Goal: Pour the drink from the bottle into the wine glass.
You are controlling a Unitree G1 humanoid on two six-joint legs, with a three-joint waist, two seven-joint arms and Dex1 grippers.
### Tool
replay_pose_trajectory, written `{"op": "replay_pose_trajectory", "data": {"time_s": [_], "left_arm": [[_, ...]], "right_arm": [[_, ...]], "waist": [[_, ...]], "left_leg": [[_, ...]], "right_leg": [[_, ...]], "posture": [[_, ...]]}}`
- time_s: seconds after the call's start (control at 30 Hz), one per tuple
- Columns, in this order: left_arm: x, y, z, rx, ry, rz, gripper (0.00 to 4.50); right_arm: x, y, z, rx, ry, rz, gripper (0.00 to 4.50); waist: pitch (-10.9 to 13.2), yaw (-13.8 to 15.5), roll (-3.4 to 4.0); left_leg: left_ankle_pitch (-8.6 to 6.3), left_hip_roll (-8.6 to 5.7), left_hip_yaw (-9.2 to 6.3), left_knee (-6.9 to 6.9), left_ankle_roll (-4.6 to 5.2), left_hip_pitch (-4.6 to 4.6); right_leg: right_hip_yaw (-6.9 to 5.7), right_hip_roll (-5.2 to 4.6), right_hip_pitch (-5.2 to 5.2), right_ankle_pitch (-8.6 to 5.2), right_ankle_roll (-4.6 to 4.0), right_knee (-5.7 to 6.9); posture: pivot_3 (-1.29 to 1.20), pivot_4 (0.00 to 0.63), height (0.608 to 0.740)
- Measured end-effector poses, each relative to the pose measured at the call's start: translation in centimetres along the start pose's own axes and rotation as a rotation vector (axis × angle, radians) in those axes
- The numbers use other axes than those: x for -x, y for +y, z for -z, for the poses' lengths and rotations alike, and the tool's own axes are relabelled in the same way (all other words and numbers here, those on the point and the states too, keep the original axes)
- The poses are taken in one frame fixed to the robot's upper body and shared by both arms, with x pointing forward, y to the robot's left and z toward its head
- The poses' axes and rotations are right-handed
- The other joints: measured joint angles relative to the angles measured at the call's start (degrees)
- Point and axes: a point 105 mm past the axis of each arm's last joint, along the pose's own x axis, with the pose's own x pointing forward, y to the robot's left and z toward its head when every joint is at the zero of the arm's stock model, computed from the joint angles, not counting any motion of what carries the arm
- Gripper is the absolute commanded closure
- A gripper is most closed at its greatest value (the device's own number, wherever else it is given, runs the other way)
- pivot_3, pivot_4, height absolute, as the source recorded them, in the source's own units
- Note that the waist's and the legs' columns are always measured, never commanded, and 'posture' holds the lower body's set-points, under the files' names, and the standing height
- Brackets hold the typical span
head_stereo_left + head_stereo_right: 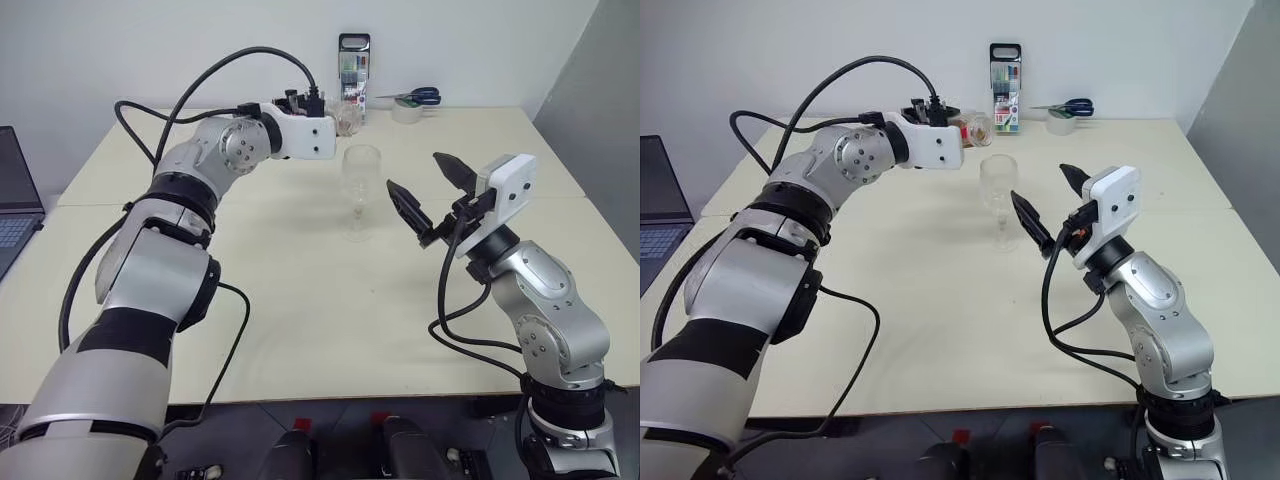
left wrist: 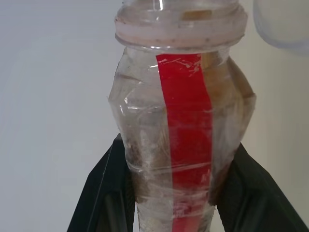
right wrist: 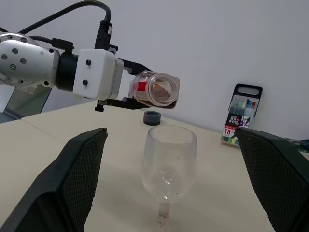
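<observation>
Overhead, the left pincer (image 3: 145, 92) pinches the crinkled clear plastic bottle (image 3: 155, 89) level; right pincer (image 1: 430, 195) spread.

Only text I can read: "18" on the marker pack (image 3: 240, 117), far side of the tabletop (image 3: 116, 203). Rest of its print illegible.

The bottle (image 3: 155, 90), clear with a red strip, uncapped, lies level above the table, mouth toward the upright, clear glass (image 3: 169, 162), at its 11 o'clock; amber drink (image 3: 162, 89) inside
</observation>
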Motion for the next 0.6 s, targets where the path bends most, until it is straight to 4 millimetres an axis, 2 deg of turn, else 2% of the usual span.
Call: {"op": "replay_pose_trajectory", "data": {"time_s": [0.6], "left_arm": [[-0.18, 0.69, -0.19, -0.09, 0.014, -0.015, 2.76]], "right_arm": [[0.1, -0.03, 0.09, -0.001, 0.0, 0.003, 0.0]], "waist": [[0.0, 0.0, 0.0]], "left_leg": [[0.0, -0.01, 0.02, 0.01, 0.0, 0.0]], "right_leg": [[0.0, 0.0, 0.0, 0.0, 0.0, 0.02]], "posture": [[0.0, 0.15, 0.74]]}}
